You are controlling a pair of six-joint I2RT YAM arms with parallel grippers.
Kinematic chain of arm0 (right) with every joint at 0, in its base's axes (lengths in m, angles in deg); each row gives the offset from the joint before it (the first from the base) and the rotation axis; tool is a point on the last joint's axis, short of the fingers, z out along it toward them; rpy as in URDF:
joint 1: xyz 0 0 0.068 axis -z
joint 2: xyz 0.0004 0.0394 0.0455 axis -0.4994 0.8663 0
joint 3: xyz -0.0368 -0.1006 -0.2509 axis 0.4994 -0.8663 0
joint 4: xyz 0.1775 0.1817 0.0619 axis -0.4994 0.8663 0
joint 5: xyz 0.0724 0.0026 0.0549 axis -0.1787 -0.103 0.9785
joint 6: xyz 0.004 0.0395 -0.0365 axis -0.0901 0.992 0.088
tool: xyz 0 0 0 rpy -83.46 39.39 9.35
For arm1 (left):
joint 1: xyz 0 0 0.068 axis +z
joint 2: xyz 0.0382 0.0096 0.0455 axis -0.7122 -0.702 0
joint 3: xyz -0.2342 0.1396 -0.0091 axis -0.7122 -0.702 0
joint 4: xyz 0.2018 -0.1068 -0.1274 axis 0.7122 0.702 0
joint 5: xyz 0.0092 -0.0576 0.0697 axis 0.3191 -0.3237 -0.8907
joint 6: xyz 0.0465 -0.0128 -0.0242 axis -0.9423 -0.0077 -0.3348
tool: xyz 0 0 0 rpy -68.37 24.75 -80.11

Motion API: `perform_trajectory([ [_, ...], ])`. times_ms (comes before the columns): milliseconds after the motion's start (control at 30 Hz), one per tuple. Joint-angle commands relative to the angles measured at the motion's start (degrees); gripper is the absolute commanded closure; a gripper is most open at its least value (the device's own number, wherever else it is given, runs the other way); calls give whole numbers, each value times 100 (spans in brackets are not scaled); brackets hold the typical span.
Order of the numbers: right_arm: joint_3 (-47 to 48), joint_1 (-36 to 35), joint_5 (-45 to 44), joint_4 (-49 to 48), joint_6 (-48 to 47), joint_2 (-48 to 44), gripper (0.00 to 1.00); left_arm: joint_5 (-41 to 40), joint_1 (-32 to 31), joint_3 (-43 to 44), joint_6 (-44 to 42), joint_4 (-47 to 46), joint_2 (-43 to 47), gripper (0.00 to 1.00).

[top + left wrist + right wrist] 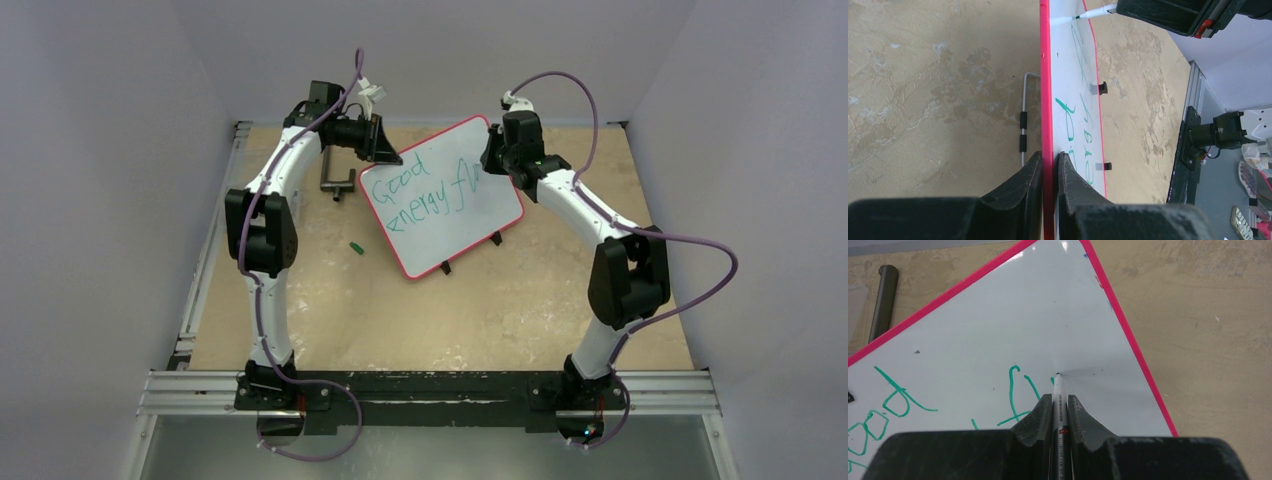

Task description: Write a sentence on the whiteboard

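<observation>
Left hand [1049, 156]: closed narrow on the red frame at the top edge of the whiteboard [455, 235], bracing it. Probably light, thin and stiff, with a glossy, slippery face; best held by the frame, since likely to skid on its 2 black clip feet [446, 268] under pen pressure. Set askew toward the far side of the desk [400, 320]. Just left of it, a grey metal bracket [338, 183]; nearer, a small green cap [355, 247], apart from the board. Across the face, the sentence [425, 195] in 2 slanted green lines, "Good energy fl". Right hand [1059, 398]: pinched on a slim marker [1057, 387], tip seemingly touching the board; bare white beyond, nothing in the way.
</observation>
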State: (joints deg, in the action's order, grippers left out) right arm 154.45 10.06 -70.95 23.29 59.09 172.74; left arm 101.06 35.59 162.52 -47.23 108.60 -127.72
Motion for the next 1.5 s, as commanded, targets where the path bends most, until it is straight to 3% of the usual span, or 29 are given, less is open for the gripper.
perform_trajectory([
  [0,-24,5,171,-142,33,-82,100,179,-63,19,-368,-177,387,100],
  [733,-189,9,484,-195,62,-201,100,170,-63,25,-376,-176,390,100],
  [1267,-297,5,90,-300,27,-888,100,160,-55,25,-377,-178,399,100],
  [1467,-273,64,-31,-334,35,-762,100,157,-55,25,-386,-178,410,100],
])
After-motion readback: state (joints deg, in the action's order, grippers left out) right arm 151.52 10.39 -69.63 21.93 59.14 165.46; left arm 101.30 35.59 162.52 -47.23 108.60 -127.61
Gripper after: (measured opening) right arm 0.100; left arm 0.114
